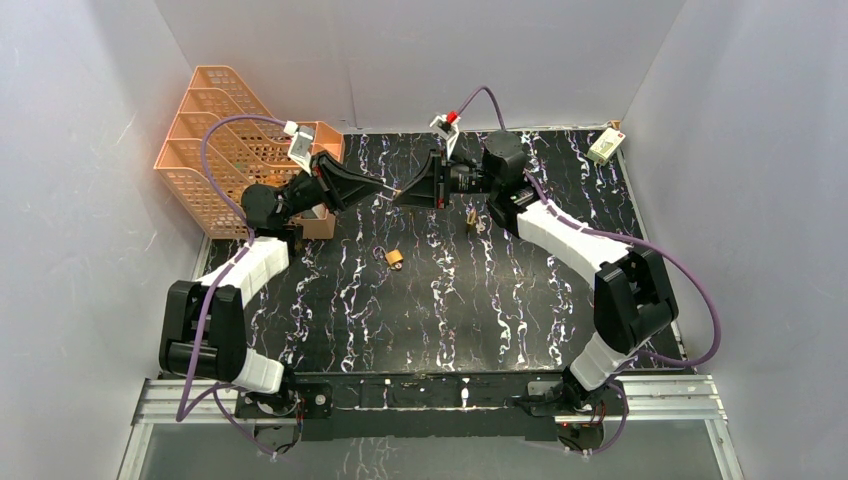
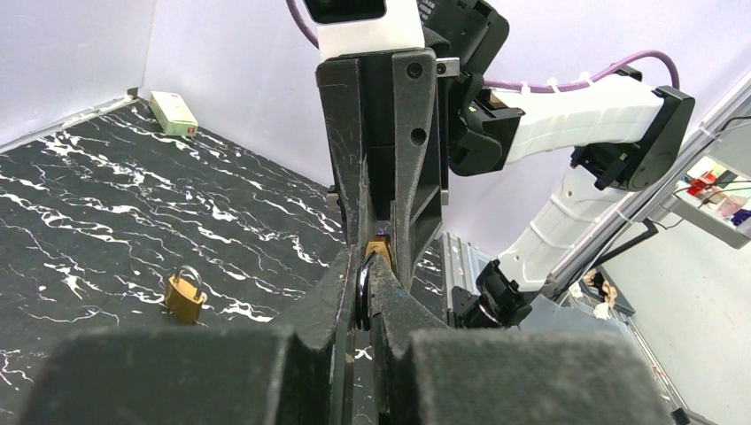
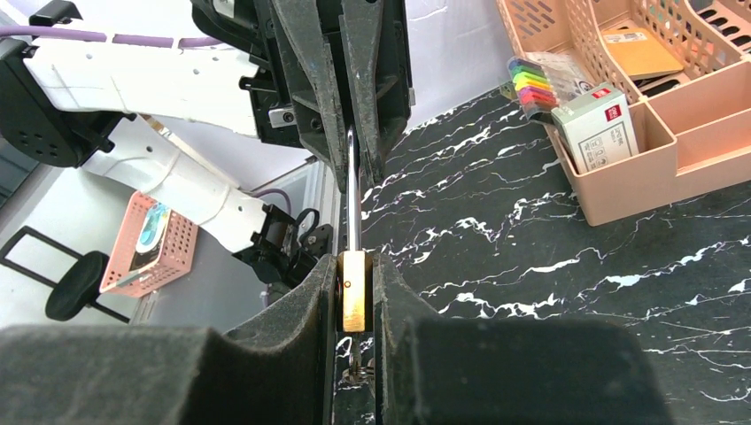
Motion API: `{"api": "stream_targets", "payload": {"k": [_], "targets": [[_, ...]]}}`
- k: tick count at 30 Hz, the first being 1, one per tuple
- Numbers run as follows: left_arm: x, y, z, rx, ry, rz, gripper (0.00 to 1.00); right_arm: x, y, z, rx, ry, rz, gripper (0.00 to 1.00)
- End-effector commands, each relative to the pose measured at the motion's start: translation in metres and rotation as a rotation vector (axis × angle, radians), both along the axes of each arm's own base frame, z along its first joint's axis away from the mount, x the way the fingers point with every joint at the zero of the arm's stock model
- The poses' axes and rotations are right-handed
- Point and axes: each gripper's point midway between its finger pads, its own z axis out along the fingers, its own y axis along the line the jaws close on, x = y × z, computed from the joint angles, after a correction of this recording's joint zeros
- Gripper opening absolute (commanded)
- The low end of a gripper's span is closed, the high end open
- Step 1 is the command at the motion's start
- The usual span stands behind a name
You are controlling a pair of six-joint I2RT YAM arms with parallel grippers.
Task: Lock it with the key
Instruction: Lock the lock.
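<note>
left gripper: clamping shut on the steel bar poking out of the padlock (shackle or key, can't tell)
padlock: hanging mid-air between the arms
right gripper: squeezing the brass body
progress: guessing halfway, locking not done yet

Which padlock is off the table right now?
The held padlock: body in the right gripper, shackle in the left gripper. The lying padlock and the upright padlock rest on the table.
</note>
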Motion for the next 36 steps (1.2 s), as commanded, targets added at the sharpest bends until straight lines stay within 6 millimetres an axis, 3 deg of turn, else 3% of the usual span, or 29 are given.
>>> {"api": "stream_targets", "payload": {"k": [1, 12, 17, 36], "targets": [[-0.002, -0.013, -0.001, 0.007, -0.053, -0.026, 0.00, -0.015, 0.020, 0.067, 0.162, -0.196, 0.017, 0.00], [0.005, -0.017, -0.012, 0.012, -0.040, -0.023, 0.00, -0.015, 0.040, 0.105, 0.244, -0.243, 0.049, 0.00], [0.007, -0.019, -0.014, 0.016, -0.036, -0.029, 0.00, -0.015, 0.050, 0.109, 0.255, -0.248, 0.062, 0.00], [0.010, -0.025, -0.018, 0.023, -0.032, -0.047, 0.00, -0.013, 0.053, 0.125, 0.273, -0.279, 0.056, 0.00]]}}
